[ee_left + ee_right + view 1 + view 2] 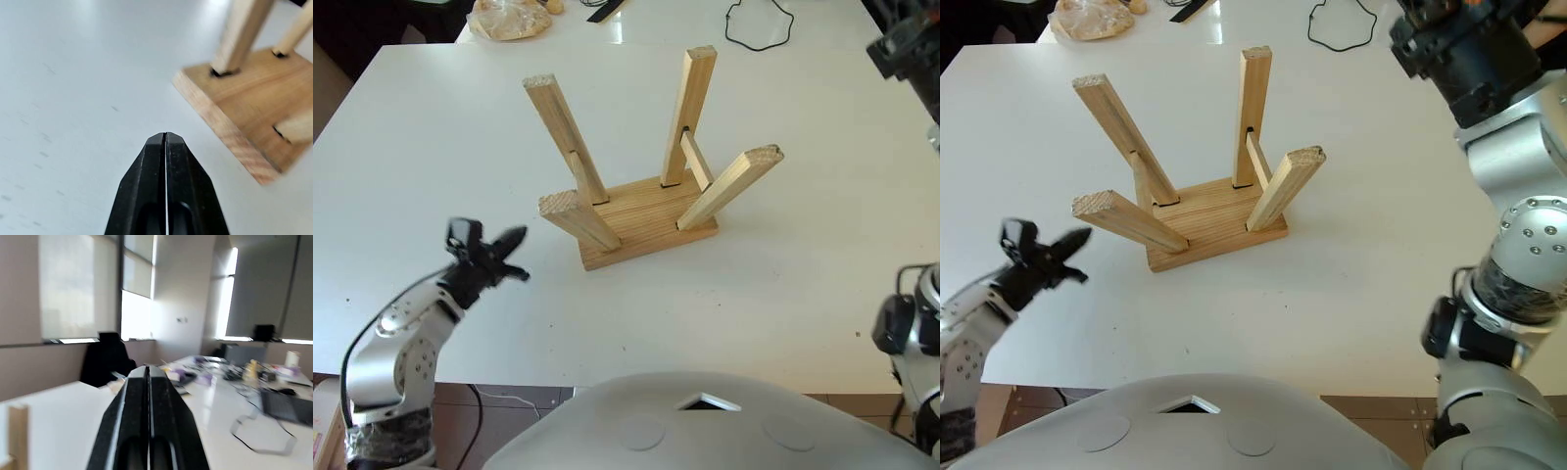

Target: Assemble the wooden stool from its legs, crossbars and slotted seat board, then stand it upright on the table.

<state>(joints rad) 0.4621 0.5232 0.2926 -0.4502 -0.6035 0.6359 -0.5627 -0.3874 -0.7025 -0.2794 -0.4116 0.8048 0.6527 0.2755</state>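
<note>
The wooden stool lies upside down in the middle of the white table, its seat board flat on the surface. Several legs stand in its slots: two fairly upright at the back, two leaning outward at the front. A thin crossbar slants beside the back right leg. My left gripper is shut and holds nothing, low over the table at the board's front left corner, apart from it. My right gripper is shut and empty, raised high at the table's right side, pointing into the room.
A crumpled bag and a black cable lie at the far edge of the table. The table's front edge runs close to my left arm. Bare surface surrounds the stool on all sides.
</note>
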